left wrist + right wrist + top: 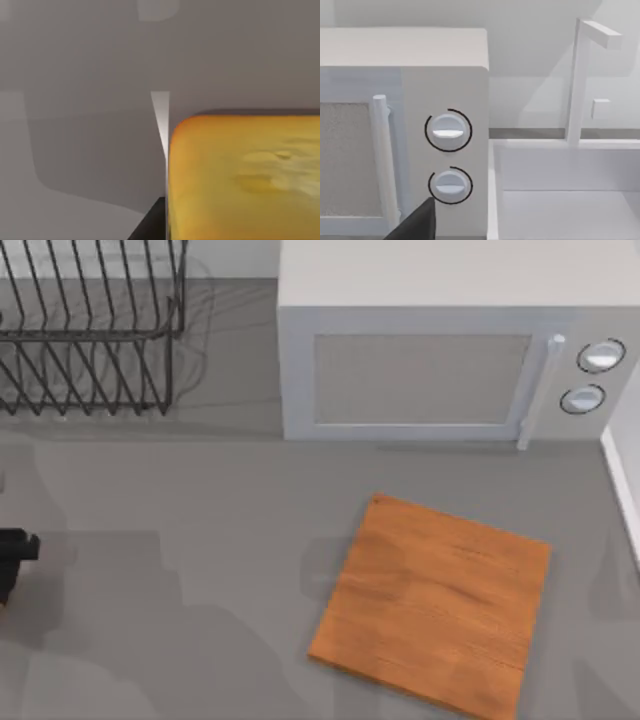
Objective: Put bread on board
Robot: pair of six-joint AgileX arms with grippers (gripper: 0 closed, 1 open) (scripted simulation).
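The bread (245,175) is a golden-yellow piece with a rounded corner, seen very close in the left wrist view above the grey table. A black part of my left gripper (150,227) shows right beside it. In the top view my left gripper (15,552) is a black shape at the table's far left edge, far from the board. The board (435,605) is a flat orange-brown wooden square lying bare at the front right of the table. A dark tip of my right gripper (417,222) shows in front of the microwave's knobs.
A grey microwave (450,350) stands at the back right, behind the board. A black wire dish rack (90,330) stands at the back left. A white sink (565,200) with a faucet (577,75) lies right of the microwave.
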